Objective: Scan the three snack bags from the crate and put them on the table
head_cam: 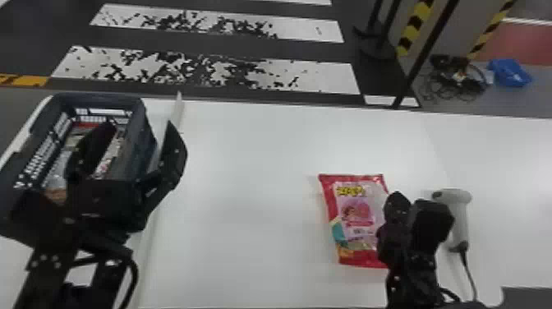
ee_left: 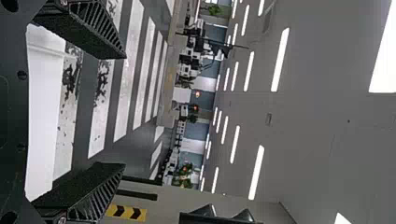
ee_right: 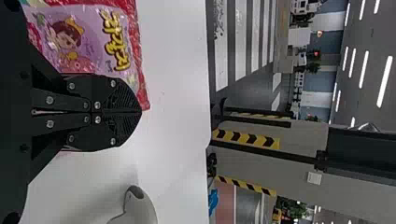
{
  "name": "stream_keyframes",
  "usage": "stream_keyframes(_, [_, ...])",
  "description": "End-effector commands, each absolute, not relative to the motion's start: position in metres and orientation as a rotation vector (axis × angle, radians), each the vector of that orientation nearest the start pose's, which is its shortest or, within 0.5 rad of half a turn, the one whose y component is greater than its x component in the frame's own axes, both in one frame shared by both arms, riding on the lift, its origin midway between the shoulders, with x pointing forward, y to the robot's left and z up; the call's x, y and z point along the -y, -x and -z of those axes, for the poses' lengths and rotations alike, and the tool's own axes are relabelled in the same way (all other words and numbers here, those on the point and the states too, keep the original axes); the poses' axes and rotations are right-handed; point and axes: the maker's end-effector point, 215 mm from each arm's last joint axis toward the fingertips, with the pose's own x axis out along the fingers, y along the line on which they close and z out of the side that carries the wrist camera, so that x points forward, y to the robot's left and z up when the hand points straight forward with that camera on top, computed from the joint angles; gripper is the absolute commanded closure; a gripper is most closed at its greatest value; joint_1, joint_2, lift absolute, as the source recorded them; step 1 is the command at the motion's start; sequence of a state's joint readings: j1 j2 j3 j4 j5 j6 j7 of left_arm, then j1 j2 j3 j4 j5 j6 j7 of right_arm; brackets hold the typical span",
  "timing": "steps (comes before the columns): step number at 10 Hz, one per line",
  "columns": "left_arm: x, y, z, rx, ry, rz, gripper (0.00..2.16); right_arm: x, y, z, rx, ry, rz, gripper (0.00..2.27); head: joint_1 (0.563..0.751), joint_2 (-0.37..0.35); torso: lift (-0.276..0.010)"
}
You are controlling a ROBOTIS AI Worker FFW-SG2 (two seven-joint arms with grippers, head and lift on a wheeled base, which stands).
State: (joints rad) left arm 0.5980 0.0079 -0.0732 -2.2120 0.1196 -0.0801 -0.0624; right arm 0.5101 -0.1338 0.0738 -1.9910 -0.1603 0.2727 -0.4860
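Across the flat white table (head_cam: 246,185), a red-and-pink plastic snack bag (head_cam: 355,222) lay by the closed black right gripper (ee_right: 141,112), while the wide-open black left gripper (head_cam: 139,125), if lowered, risked snagging the dark-blue plastic crate's (head_cam: 98,96) wall (its fingers seemingly straddled it).

This is a large indoor hall, though whether for testing or display I cannot tell. Long strip lights (ee_left: 281,60) line a grey ceiling (ee_left: 317,140). White crosswalk stripes (head_cam: 328,78) mark the dark floor toward eleven o'clock in the head view; black-and-yellow hazard bands (head_cam: 412,28) and tangled cables (head_cam: 460,82) sit toward two o'clock.
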Motion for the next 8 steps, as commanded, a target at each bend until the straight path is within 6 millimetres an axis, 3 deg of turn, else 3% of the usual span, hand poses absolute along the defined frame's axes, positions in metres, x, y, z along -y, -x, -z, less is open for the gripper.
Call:
stream_keyframes(1, [-0.179,-0.419,0.262,0.124,0.158,0.123,0.04,0.325,-0.404,0.46,-0.394,0.042,0.375,2.13,0.695,-0.154,-0.094])
stream_keyframes(3, [-0.173,-0.42,0.266,0.119,0.16,0.132,0.04,0.324,-0.395,0.48,-0.415,0.025,0.367,2.13,0.695,-0.192,-0.094])
stream_keyframes(6, [-0.174,-0.419,0.265,0.134,0.161,0.129,0.04,0.286,-0.369,0.5,-0.449,0.002,0.31,2.13,0.695,-0.189,-0.094])
stream_keyframes(8, [-0.173,-0.419,0.266,0.14,0.166,0.129,0.04,0.259,-0.356,0.5,-0.447,0.005,0.265,2.13,0.695,-0.162,-0.094])
